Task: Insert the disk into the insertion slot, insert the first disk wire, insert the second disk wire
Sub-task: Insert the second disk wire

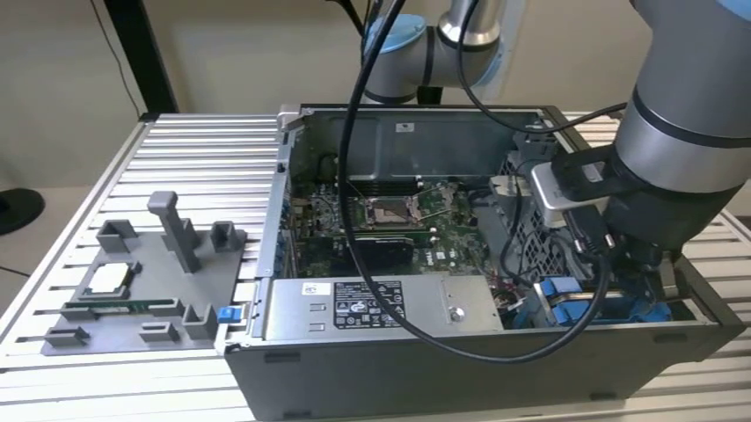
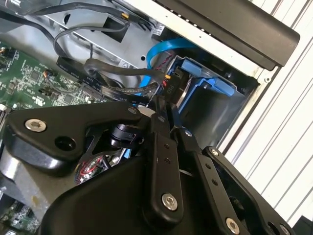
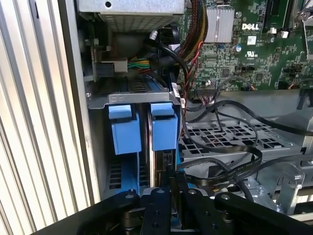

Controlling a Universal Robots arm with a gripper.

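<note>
Gripper [image 3: 172, 182]: black fingers drawn narrow, tips together at the end of the disk [image 3: 164, 128]; whether they pinch a connector there is too hidden to tell.
Disk: stands on edge in the insertion slot [image 3: 131, 97], its blue carrier tab beside a second blue tab.
First wrist view: both tabs side by side under a grey metal lip, black cables [image 3: 230, 147] looping over a perforated cage, green motherboard [image 3: 254, 44] beyond.
Second wrist view: a blue ribbon cable [image 2: 168, 49] arching above the disk's blue carrier [image 2: 208, 81], and the fingertips [image 2: 159, 105] meeting by a black plug.
Exterior view: the arm [image 1: 681, 114] lowered into the open computer case [image 1: 470, 352] at its right near corner; grey power-supply box [image 1: 375, 308] along the near wall; grey fixture tray [image 1: 129, 290] to the left on the table.
Hidden: the disk's label and rear connectors.
</note>
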